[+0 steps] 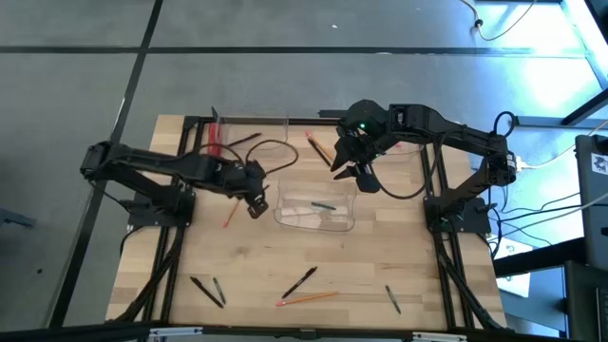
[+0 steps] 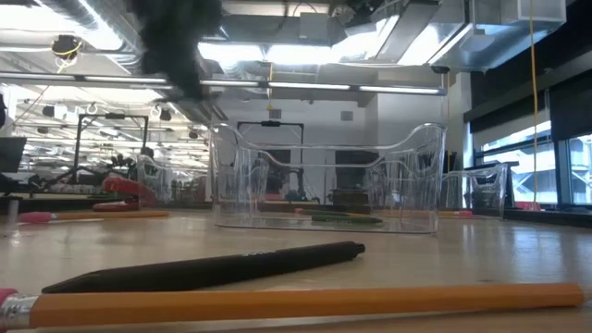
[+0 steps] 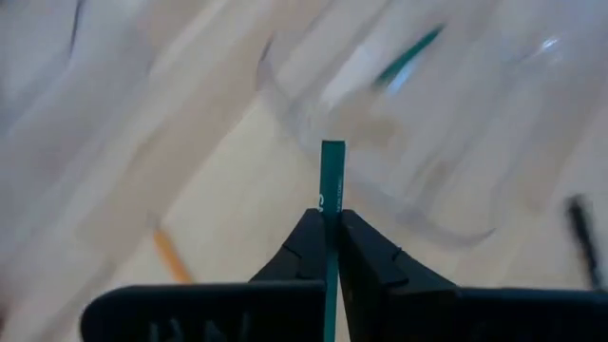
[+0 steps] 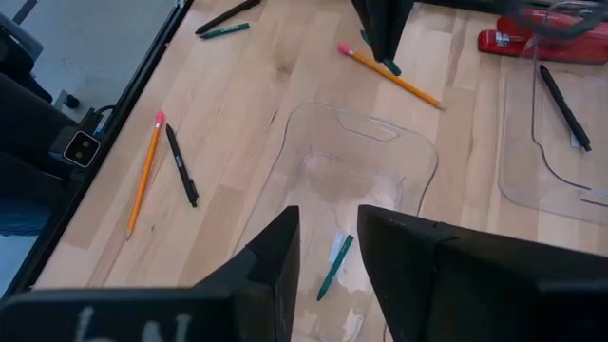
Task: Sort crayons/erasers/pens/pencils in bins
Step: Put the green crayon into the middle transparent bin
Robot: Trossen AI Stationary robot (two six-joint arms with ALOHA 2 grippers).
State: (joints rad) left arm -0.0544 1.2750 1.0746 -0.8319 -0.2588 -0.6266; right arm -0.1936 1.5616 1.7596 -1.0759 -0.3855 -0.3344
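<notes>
**Carrying a green crayon to the middle bin**

Holding a short green crayon [image 3: 332, 180] pinched upright between its closed fingers, the left gripper [image 1: 255, 198] hovers just beside the left edge of a clear plastic bin [image 1: 282, 218] in the middle of the wooden table [image 1: 247, 275]. One green crayon [image 1: 325, 205] already lies inside that bin, so it seems the right home for this one.

The right gripper [image 1: 351, 169] hangs above the far right edge of the same bin, its fingers apart and holding nothing.

To do this step well, the left arm probably needs to carry the crayon fully over the bin wall before letting go, well inside the rim and low enough that the stick does not bounce out. It would be wise to keep clear of the right gripper, which is near.

Other items wait on the table. An orange pencil [image 1: 230, 213] lies just beside the left gripper, and another pencil [image 1: 319, 146] lies near the right one. At the near edge lie a black pen [image 1: 300, 281], a pencil [image 1: 306, 299] and more dark sticks.

A second bin [image 1: 249, 125] sits at the far side, and a third [image 2: 486, 190] appears partly behind the right arm.
</notes>
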